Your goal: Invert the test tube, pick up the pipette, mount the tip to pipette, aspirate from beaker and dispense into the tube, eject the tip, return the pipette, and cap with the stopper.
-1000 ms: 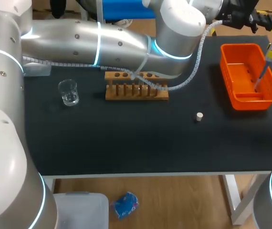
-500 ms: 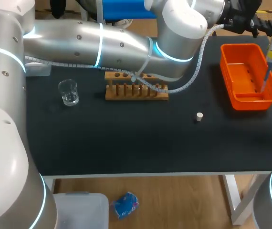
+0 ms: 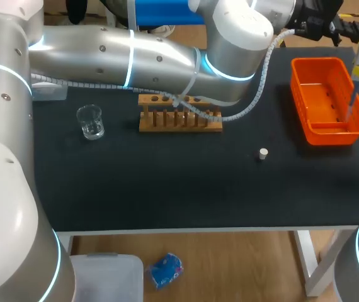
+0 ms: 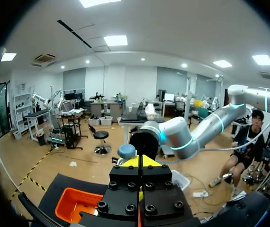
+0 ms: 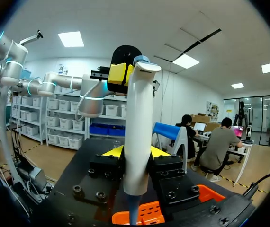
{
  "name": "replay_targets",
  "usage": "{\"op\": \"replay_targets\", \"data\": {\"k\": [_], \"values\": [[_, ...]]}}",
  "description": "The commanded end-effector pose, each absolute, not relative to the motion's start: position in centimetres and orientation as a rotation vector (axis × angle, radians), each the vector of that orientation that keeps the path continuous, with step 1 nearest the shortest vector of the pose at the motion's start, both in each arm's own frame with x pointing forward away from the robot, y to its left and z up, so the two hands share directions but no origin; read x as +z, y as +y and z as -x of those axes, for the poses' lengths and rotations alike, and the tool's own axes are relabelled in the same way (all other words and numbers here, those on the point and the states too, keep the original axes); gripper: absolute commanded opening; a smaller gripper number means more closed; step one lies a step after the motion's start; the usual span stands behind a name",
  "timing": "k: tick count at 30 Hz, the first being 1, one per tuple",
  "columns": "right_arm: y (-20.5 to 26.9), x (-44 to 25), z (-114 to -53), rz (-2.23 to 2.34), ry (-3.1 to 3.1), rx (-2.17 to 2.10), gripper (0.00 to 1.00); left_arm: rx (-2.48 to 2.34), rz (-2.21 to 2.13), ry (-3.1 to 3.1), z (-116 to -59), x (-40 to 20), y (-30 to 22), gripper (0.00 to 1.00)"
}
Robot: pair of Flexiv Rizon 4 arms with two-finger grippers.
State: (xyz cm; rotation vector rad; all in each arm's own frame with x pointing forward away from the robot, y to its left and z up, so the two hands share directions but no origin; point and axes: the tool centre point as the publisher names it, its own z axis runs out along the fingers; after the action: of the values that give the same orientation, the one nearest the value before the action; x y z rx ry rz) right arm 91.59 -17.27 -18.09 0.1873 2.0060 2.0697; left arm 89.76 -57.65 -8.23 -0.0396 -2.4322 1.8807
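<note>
Black tabletop (image 3: 167,189), white pipette (image 5: 137,127) upright above orange bin (image 3: 305,119).

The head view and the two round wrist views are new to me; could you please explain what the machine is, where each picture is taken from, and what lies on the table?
This is a robot with two arms, each ending in a two-fingered gripper with yellow tips. The head view looks down from above and behind; each round picture comes from a camera on one arm's wrist. On the black table are a glass beaker, a wooden rack, a small white stopper and an orange basket. The right gripper is shut on a white pipette, whose thin lower end hangs over the basket. The left gripper, shut and empty, sits close to the pipette's top.
</note>
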Motion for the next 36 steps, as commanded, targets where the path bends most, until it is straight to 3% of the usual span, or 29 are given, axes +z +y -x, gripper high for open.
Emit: {"op": "replay_targets", "data": {"k": [1,36], "values": [[-17.2,-18.2,-91.4,-0.187,1.996,2.082,0.00,1.881,0.036,-2.443,-89.6,-7.7,-56.9,0.00],[-17.0,-18.3,-91.3,-0.205,1.930,2.139,0.00,1.978,-0.017,-2.423,-89.7,-8.0,-56.8,0.00]]}}
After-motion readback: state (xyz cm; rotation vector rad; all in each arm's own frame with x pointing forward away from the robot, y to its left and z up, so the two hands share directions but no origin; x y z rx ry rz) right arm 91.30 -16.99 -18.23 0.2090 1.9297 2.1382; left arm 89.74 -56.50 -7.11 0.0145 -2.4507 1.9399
